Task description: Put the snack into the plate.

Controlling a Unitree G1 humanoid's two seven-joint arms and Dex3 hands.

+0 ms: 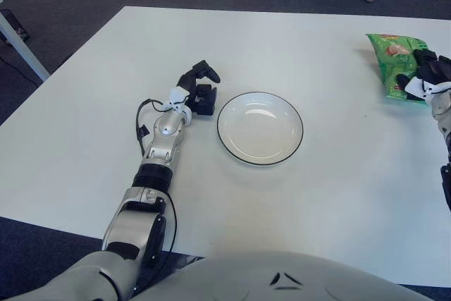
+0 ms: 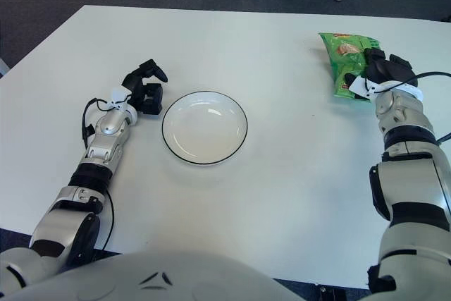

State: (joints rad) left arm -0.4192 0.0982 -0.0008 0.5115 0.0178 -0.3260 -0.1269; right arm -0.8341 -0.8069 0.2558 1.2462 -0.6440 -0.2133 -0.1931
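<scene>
Grasp should be firmed before any lift: fingers of the right hand (image 2: 380,70) want to pinch the crinkly bag's near right edge squarely, or it may slip. Snack (image 2: 343,61), a green packet, lies far right on the table (image 2: 282,174), well apart from the empty plate (image 2: 204,127). Right hand overlaps its right side, fingers curled onto it; a firm hold cannot be confirmed. Left hand (image 2: 144,89) shows just left of the plate, loosely curled, holding nothing.

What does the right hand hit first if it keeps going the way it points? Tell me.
Nothing new: the right hand already sits on the green snack bag, fingers over its near edge. Past the bag there is only bare table to the far edge, as far as the views show.
</scene>
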